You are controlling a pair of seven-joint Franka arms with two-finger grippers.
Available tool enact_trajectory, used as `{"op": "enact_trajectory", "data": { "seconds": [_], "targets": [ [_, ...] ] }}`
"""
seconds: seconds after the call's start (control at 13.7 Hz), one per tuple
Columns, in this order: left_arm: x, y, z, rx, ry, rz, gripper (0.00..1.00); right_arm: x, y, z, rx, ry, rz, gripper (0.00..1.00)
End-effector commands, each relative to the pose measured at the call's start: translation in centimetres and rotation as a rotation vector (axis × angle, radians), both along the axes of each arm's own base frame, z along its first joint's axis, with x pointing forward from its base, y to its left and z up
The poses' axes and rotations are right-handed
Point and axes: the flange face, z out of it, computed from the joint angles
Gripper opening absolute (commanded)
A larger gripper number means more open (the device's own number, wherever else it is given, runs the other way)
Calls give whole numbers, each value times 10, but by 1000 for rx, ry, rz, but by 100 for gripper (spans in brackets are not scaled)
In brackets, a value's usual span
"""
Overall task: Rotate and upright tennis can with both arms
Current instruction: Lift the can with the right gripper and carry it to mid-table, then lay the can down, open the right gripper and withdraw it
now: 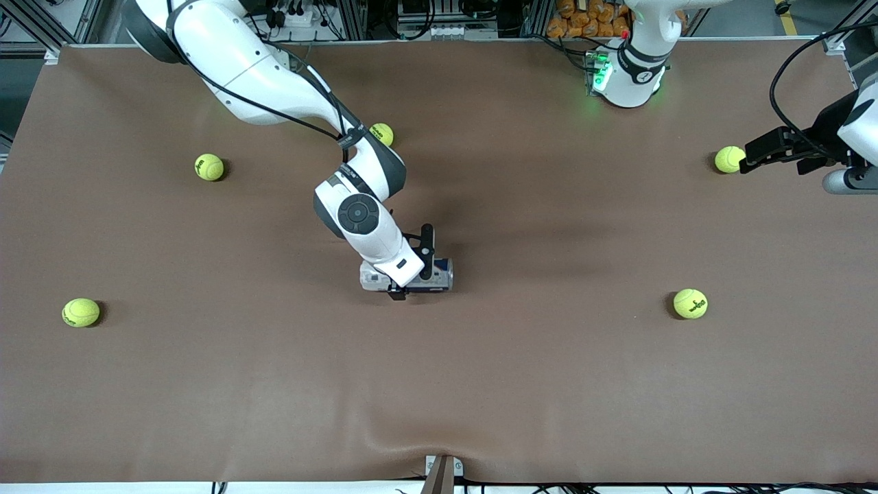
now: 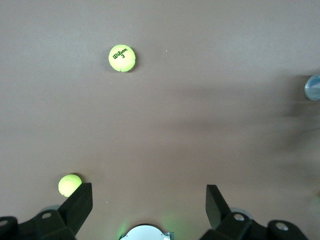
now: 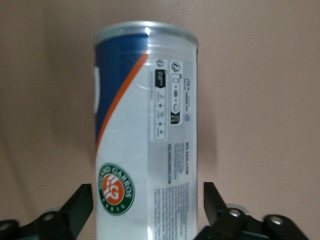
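**Ana:** Brown covering runs over the whole bench [image 1: 274, 398], with framing and cables along the robots' edge. Starting from the right arm's end, what do you count?

**Ben:** Five tennis balls in the front view. One [image 1: 81, 312] lies at that end, low in the view; a second [image 1: 209, 167] sits higher up; a third [image 1: 382, 134] peeks out by the right arm's forearm. Then comes the tennis can [image 1: 439, 276], the only one, lying on its side near the middle of the bench, mostly hidden under the right wrist.

**Ana:** And the right gripper [image 1: 410, 269]?

**Ben:** Low over the can. In its wrist view the fingers [image 3: 80, 205] stand wide, one on each side of the can's body, with bench showing in the gaps. It straddles the can and is not clamping it.

**Ana:** Risks?

**Ben:** The can is round and free, so I'd judge that a nudge from either finger could set it rolling along the bench. Closing off-centre could skid it or squeeze the thin plastic wall.

**Ana:** Onward?

**Ben:** A fourth ball [image 1: 690, 303], then a fifth [image 1: 728, 159] just beside the left gripper [image 1: 751, 156], which waits at the left arm's end, its fingers [image 2: 77, 202] wide and empty. Two arms, two grippers.
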Motion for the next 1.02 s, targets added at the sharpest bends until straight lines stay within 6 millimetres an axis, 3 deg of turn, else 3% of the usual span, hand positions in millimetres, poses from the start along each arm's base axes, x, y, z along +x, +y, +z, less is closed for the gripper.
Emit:
{"op": "enact_trajectory", "data": {
  "seconds": [0.0,0.22,0.44,0.66,0.95],
  "targets": [
    [-1,9,2,-53,7,4,100,-2,6,50,-22,-24,21,100],
    [2,12,-3,-61,15,8,100,-2,2,133,-18,-73,9,100],
    [8,4,-12,-173,33,16,100,12,-36,207,-22,-102,-127,100],
    [23,11,-34,-312,66,63,100,32,-107,260,-48,-99,-348,100],
    [46,-6,-72,-471,112,91,100,51,-241,325,-75,-96,-691,100]
  ]
}}
